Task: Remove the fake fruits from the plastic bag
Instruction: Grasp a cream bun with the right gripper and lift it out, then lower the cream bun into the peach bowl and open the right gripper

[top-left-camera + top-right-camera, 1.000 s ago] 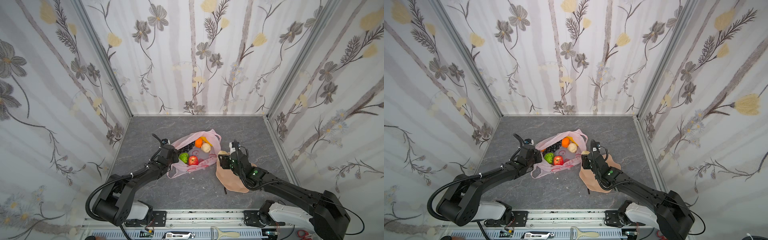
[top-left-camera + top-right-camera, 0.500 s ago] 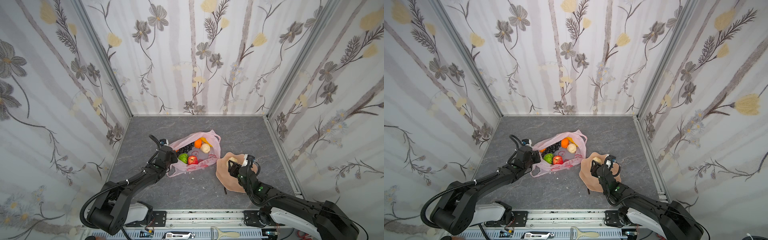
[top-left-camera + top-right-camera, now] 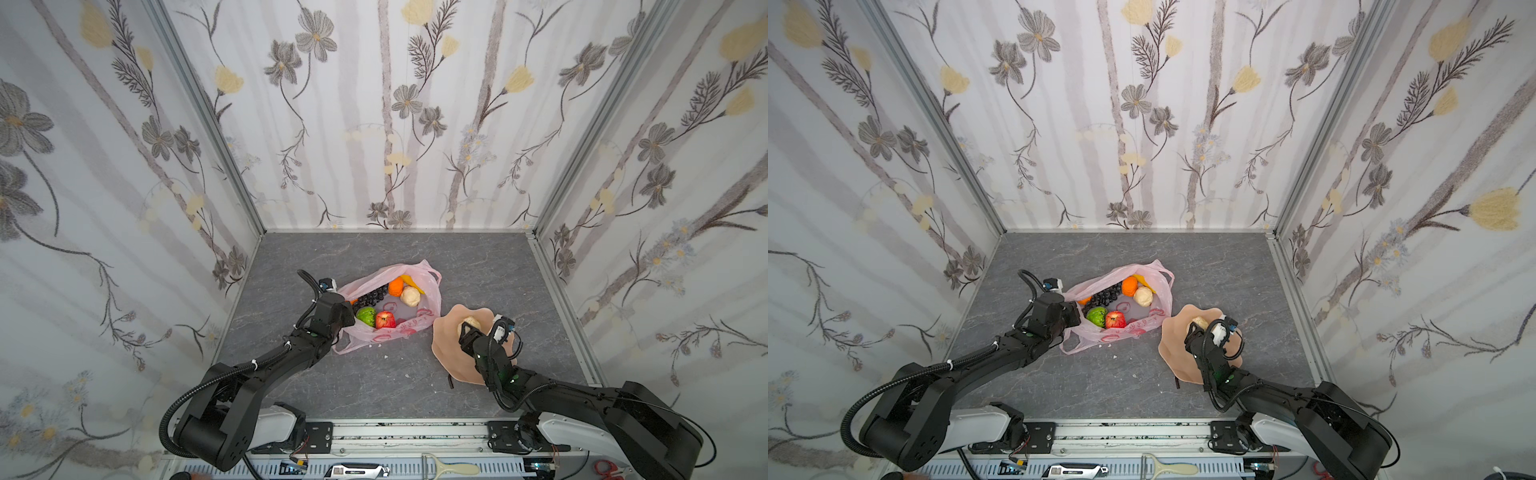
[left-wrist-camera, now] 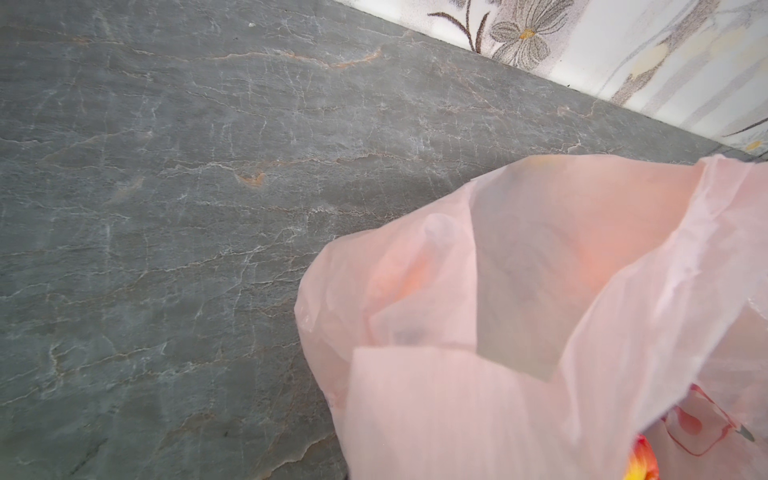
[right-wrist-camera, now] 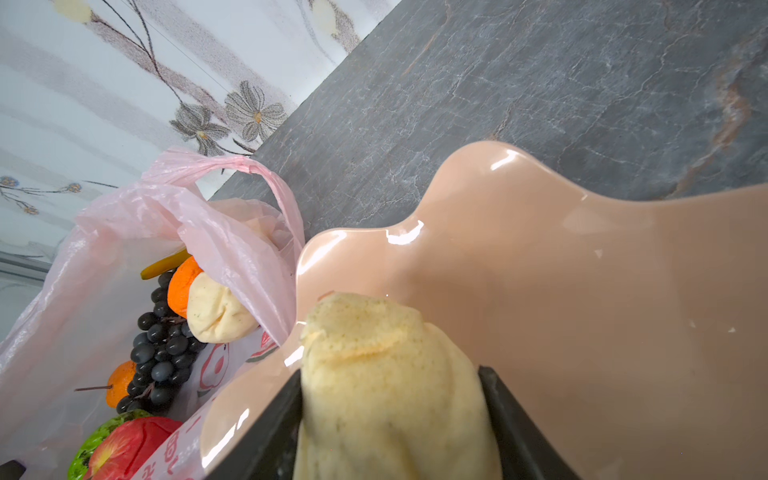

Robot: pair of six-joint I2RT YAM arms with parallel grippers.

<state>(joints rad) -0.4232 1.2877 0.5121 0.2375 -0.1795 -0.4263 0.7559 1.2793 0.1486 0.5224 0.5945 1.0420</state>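
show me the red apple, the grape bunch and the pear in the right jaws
red apple (image 3: 385, 320): in a top view, middle of its red skin
grape bunch (image 3: 372, 296): in a top view, middle of the dark cluster
pear (image 5: 386, 374): right wrist view, its speckled body between the jaws

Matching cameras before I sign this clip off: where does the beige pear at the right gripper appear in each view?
Top view: pear right of centre, over the dish, in the right gripper.
Top view: pear same spot, right of the plastic bag.
Left wrist: not in it.
Right wrist: pear lower middle, between the jaws.
Shared landmark: the plastic bag, in all four.
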